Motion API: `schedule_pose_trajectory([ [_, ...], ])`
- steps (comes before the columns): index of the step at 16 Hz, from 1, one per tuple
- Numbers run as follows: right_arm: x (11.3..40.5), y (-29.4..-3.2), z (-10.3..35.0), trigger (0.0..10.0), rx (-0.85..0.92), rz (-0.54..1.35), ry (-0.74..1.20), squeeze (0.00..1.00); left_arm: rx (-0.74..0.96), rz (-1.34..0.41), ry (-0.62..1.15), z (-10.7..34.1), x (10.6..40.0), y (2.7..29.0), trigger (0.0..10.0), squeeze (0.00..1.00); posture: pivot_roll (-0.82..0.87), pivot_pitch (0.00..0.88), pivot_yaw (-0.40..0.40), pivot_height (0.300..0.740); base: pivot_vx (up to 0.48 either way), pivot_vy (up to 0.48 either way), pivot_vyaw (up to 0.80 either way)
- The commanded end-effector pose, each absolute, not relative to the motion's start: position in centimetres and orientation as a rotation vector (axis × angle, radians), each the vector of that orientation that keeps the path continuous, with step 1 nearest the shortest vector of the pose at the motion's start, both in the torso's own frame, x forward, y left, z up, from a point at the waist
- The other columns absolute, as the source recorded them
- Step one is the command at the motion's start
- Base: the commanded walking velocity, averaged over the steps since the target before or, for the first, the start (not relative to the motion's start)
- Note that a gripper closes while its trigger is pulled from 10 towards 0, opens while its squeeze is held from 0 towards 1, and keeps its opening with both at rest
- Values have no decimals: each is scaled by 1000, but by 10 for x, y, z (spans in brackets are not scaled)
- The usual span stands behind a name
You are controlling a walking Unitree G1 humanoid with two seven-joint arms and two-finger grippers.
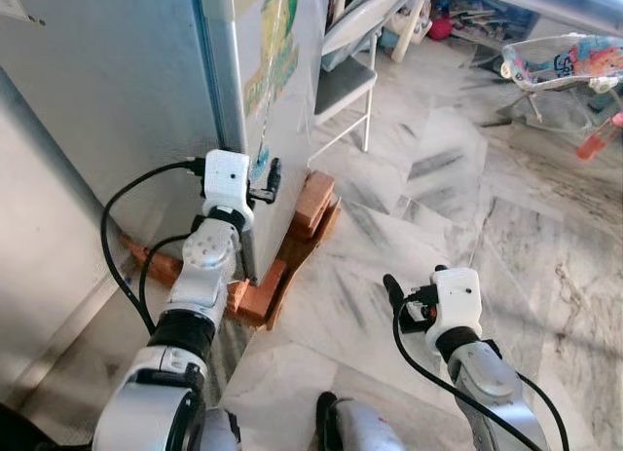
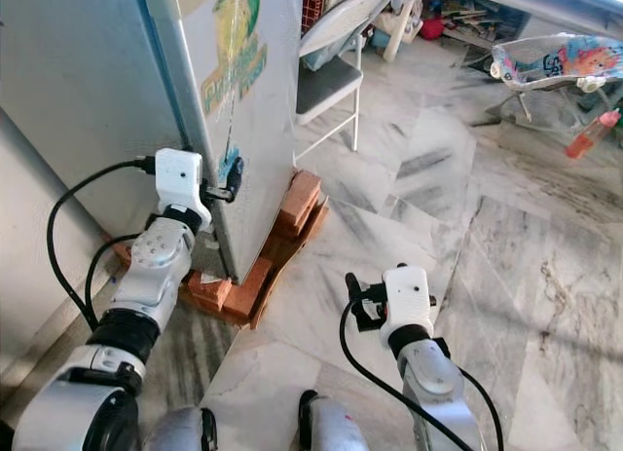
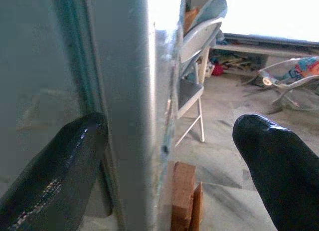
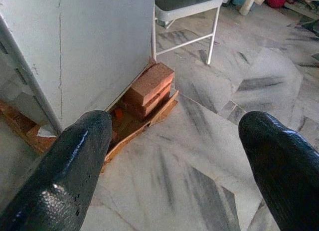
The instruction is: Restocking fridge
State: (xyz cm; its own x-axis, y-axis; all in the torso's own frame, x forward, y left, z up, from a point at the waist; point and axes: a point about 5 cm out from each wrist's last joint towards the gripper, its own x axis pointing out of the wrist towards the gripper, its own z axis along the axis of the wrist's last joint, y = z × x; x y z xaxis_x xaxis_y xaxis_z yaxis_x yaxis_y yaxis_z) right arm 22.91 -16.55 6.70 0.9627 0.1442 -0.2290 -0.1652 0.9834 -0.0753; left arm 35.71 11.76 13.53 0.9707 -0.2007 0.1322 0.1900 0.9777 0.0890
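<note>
Nearest the lens, at the bottom of the left eye view, the robot's left arm runs up the lower left of the frame to the left gripper, which is raised against the corner edge of the fridge. The left wrist view shows its two black fingers spread wide and straddling that vertical metal edge, one finger on each side, without yet squeezing it. The right gripper hangs low in the lower right of the frame over the marble floor, its fingers also wide apart and holding nothing.

The fridge fills the upper left of the frame, its door apparently shut, standing on red bricks and a wooden board at centre. A white folding chair stands just behind it, and a baby bouncer sits at upper right.

The step in hand looks like taking hold of the door edge to open it. To do it well, the left gripper should push in until the edge sits deep between the fingers, close firmly, then pull along the door's arc, not straight back. The brick footing may be unsteady, so a slow, even pull is wise. No items for restocking can be made out, except perhaps a red-pink bottle at the right edge.
</note>
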Motion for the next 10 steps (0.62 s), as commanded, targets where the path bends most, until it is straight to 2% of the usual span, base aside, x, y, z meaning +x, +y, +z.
schedule_pose_trajectory([
  [1,227,-169,71,10000,-105,143,219,0,77,-199,-146,137,359,117,10000,0,57,183,-84,740,0,0,0],
  [5,229,-169,73,10000,-108,140,210,0,137,-177,-117,141,371,118,10000,0,50,181,-81,740,0,0,0],
  [7,229,-169,73,10000,-110,139,211,0,114,-214,-112,147,376,107,10000,0,46,182,-81,740,0,0,0],
  [9,225,-169,67,10000,-120,158,257,0,107,-375,-129,157,377,71,10000,0,45,182,-81,740,0,0,0],
  [10,224,-172,64,10000,-120,158,270,0,105,-510,-152,162,370,43,10000,0,47,180,-81,740,0,0,0],
])
